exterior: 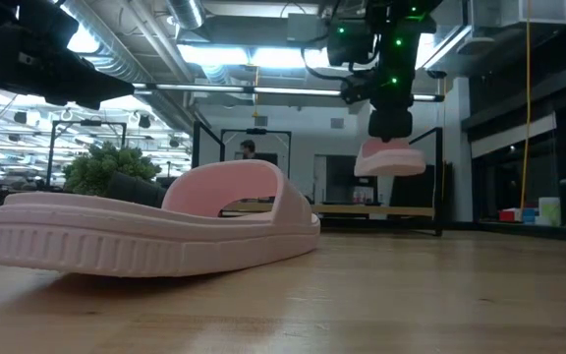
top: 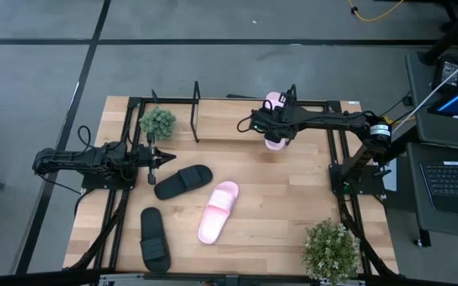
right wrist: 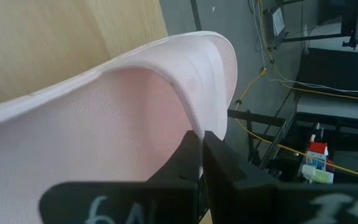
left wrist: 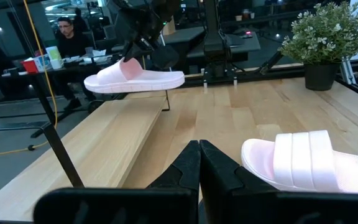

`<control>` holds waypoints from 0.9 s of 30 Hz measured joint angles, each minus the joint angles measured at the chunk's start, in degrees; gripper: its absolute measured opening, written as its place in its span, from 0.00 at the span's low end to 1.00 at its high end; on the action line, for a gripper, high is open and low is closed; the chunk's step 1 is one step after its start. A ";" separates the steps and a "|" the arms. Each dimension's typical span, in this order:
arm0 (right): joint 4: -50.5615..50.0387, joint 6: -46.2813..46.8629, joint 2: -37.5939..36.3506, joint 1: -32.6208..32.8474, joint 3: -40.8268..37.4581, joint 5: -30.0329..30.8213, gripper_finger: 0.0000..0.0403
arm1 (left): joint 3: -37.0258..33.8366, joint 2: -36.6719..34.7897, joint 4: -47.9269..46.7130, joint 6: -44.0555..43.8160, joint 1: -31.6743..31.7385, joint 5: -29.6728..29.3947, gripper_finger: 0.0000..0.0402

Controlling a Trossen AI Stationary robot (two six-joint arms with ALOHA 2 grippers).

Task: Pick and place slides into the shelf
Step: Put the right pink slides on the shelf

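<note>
Nearest the table's front edge, a black slide (top: 155,239) is lying flat, with a pink slide (top: 218,211) and a second black slide (top: 183,181) just beyond it. The left gripper (top: 161,157) is waiting beside that second black one, fingers pressed together on nothing. Farther back, the right gripper (top: 270,125) is pinching the other pink slide (top: 274,102) aloft over the shelf (left wrist: 123,134) (its light board). It should be lowering it level, toe outward, clear of the wire uprights, and releasing only once the sole is resting.
</note>
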 joint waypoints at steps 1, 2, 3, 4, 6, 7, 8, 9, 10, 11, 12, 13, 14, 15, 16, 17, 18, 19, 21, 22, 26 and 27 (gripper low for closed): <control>0.06 0.03 0.00 0.02 0.00 0.00 0.02 | -0.01 -0.01 0.00 0.00 0.00 0.00 0.00; 0.11 0.04 0.00 0.00 0.00 0.00 0.02 | 0.00 -0.02 0.00 0.00 0.00 0.00 0.00; 0.11 0.04 0.00 0.00 0.00 0.00 0.02 | -0.02 0.00 0.00 0.00 0.00 0.00 0.00; 0.11 0.04 0.00 -0.03 0.00 0.00 0.02 | -0.02 -0.02 0.00 0.00 0.00 0.00 0.00; 0.12 0.04 0.00 -0.15 0.00 -0.01 0.02 | -0.02 -0.02 0.00 0.00 0.00 0.00 0.00; 0.16 0.04 0.08 -0.17 0.00 -0.08 0.02 | -0.01 -0.02 0.00 0.00 -0.01 0.00 0.00; 0.37 0.05 0.32 -0.15 0.00 -0.13 0.02 | -0.01 -0.02 0.00 0.00 0.00 0.00 0.00; 0.57 0.04 0.58 -0.17 0.00 -0.40 0.02 | 0.00 -0.01 0.00 0.00 -0.01 0.00 0.00; 0.59 -0.03 0.95 -0.17 0.00 -0.72 0.02 | 0.00 -0.02 0.00 0.00 -0.01 0.00 0.00; 0.66 -0.53 1.33 -0.17 0.00 -0.88 0.02 | 0.00 0.00 0.00 0.00 0.00 0.00 0.00; 0.78 -1.22 1.67 -0.17 0.00 -0.88 0.02 | 0.00 0.00 0.00 0.00 0.00 0.00 0.00; 0.94 -1.44 1.99 -0.26 0.00 -0.94 0.02 | -0.02 -0.02 -0.02 0.00 0.00 0.00 0.00; 1.16 -1.48 2.28 -0.34 0.00 -0.94 0.02 | 0.00 0.00 0.00 0.00 0.00 0.00 0.00; 1.19 -1.49 2.55 -0.44 0.00 -0.94 0.02 | -0.01 -0.02 -0.01 -0.01 -0.01 0.00 0.00; 1.12 -1.50 2.82 -0.66 0.00 -0.95 0.02 | 0.00 -0.02 -0.02 0.00 -0.01 -0.01 0.00; 1.09 -1.53 3.09 -0.89 0.00 -0.95 0.02 | -0.02 -0.02 -0.02 -0.01 0.00 0.00 0.00; 1.09 -1.56 3.34 -1.17 0.00 -0.94 0.02 | -0.01 -0.01 -0.02 -0.02 -0.01 -0.01 0.00; 1.07 -1.62 3.57 -1.39 0.00 -0.94 0.02 | -0.01 -0.01 -0.01 -0.01 -0.01 -0.01 0.00; 1.03 -2.42 4.23 -1.90 0.00 -0.92 0.02 | -0.01 -0.02 -0.02 -0.02 0.00 0.00 0.00; 1.01 -2.88 4.64 -2.09 0.00 -0.92 0.02 | 0.00 0.00 -0.02 -0.02 0.00 0.00 0.00; 1.02 -3.41 5.74 -2.97 0.00 -0.94 0.02 | 0.00 0.00 -0.02 -0.02 0.00 -0.02 0.00; 1.12 -3.82 6.00 -3.07 0.00 -0.88 0.02 | -0.02 -0.01 -0.02 -0.01 -0.01 0.00 0.00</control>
